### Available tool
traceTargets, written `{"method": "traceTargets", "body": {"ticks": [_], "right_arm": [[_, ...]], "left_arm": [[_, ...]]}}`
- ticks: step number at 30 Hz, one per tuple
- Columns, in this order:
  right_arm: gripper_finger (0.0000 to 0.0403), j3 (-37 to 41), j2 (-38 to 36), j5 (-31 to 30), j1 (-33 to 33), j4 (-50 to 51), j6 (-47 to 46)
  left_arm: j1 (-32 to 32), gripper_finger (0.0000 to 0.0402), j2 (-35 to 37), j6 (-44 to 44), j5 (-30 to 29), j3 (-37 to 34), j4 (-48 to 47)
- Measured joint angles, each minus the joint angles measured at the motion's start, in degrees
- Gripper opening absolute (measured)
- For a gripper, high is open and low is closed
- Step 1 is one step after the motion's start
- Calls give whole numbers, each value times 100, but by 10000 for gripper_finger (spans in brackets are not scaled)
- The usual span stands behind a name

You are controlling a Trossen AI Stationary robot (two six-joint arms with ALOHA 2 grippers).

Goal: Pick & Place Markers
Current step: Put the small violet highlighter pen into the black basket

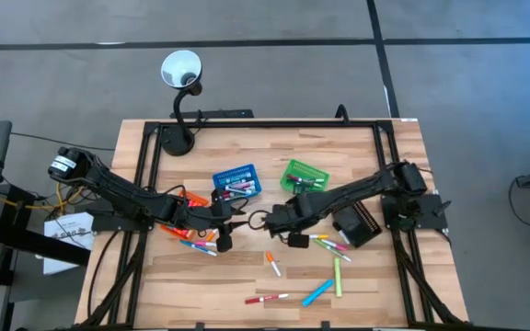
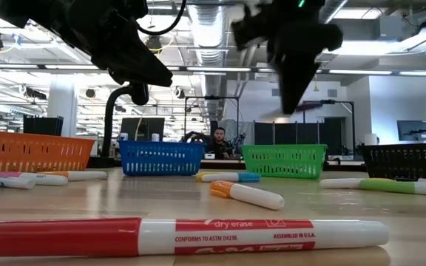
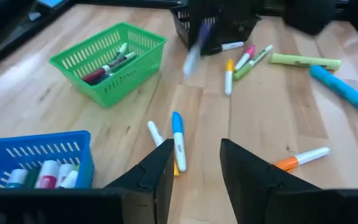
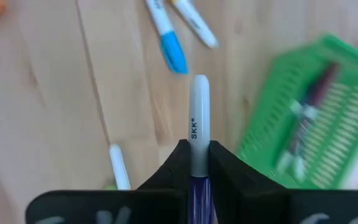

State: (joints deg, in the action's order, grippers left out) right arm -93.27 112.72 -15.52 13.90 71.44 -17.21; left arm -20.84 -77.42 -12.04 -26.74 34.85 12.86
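Observation:
My right gripper (image 4: pixel 197 163) hangs above the table's middle (image 1: pixel 267 222), shut on a marker (image 4: pixel 197 118) with a white barrel and a purple end. My left gripper (image 3: pixel 197 171) stands open just left of it (image 1: pixel 231 221), pointing toward the table's right, with nothing between its fingers. A blue-capped marker (image 3: pixel 178 140) lies on the wood in front of it. Loose markers lie on the table's near half (image 1: pixel 325 243), among them a red one (image 2: pixel 176 236) at the near edge. The green basket (image 1: pixel 304 175) and the blue basket (image 1: pixel 236 181) each hold a few markers. My right gripper pinches the marker between its two fingers where the white barrel meets the purple end (image 4: pixel 197 171). The fingers come from above, pointing steeply down, and the marker lies across them. Its white end (image 4: pixel 199 84) sticks out to one side of the fingertips, and the marker is lifted clear of the table.
An orange basket (image 2: pixel 28 151) stands at the left under my left arm and a black basket (image 1: pixel 357 221) at the right under my right arm. A desk lamp (image 1: pixel 180 74) stands at the far left corner. A person sits in the room beyond the table (image 2: pixel 217 140).

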Motion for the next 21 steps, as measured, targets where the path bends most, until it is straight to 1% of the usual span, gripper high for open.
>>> {"method": "traceTargets", "body": {"ticks": [3,6,9,12,15,17,21], "right_arm": [[22,39,-430,-180,171,598,-467],[38,471,-1051,-282,360,477,-724],[47,1293,-1739,-263,476,65,-1139],[34,2334,-2464,-260,479,-99,-1905],[22,3283,-3139,-206,469,-376,-2842],[22,3821,-3529,-12,473,-621,-3390],[44,4738,-4034,307,474,-1126,-4235]], "left_arm": [[-2,126,-1,-77,160,0,0],[-2,126,-1,-309,382,0,2],[0,126,1,-496,729,0,2],[-4,126,-1,-498,1021,0,2],[0,126,1,-498,1049,-2,2],[12,126,-1,-496,1040,-2,2],[38,126,0,-498,1031,-2,4]]}}
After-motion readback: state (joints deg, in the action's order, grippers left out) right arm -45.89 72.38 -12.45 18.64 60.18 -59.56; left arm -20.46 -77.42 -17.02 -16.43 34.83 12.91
